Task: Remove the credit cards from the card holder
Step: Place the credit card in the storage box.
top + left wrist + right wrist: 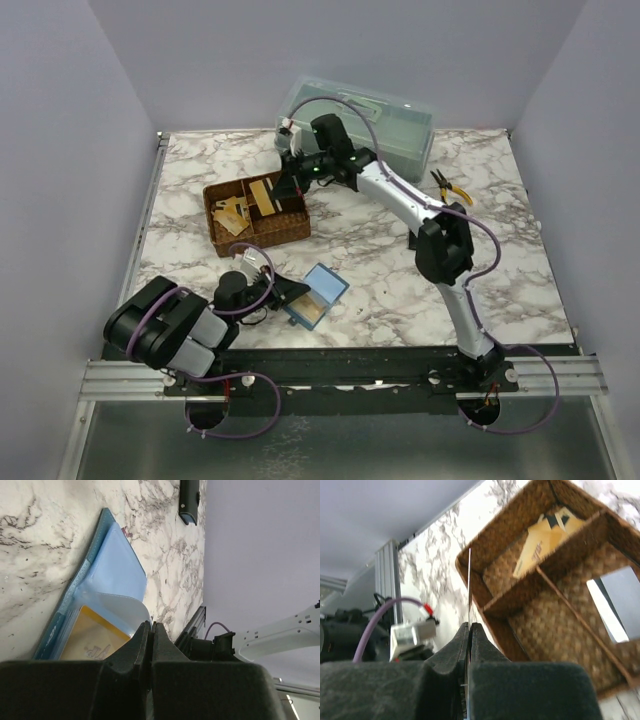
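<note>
No word, brand or number can be read anywhere. The thin tan-orange card (92, 637) tucked in the teal-blue folding wallet (115, 565) bears a faint pale mark, too blurred to make out. The tan-orange cards (537, 547) lying in the brown woven basket (555, 630) carry small dark print, likewise illegible.

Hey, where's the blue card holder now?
In the top view, the small teal-blue folding card holder lies open near the front edge of the marble table, left of centre, right of the left pincer and in front of the brown woven basket.
</note>
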You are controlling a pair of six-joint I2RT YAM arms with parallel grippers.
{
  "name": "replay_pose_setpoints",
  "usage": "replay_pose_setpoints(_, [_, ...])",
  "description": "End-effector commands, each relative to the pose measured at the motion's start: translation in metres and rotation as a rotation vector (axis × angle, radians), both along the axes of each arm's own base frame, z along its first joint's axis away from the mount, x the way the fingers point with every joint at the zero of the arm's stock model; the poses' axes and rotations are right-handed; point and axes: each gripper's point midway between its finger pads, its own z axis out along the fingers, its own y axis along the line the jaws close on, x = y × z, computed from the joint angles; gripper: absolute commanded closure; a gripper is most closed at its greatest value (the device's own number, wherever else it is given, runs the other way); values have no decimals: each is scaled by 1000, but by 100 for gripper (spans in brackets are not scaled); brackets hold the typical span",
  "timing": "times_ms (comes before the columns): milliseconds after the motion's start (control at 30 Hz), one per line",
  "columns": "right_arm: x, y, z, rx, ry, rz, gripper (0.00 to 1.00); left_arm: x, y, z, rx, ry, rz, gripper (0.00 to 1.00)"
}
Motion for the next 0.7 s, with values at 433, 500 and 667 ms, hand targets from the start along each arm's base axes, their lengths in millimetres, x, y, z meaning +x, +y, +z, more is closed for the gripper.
replay_pose_setpoints(433, [37,100,-21,143,-3,-173,100,-7,16,-12,77,-11,56,100])
replay_pose_setpoints(500, [37,107,-32,132,-19,-180,97,-7,17,-11,78,-13,57,100])
replay_pose_setpoints(667, [31,120,-56,106,-62,-163,67,-9,19,-11,80,-13,60,100])
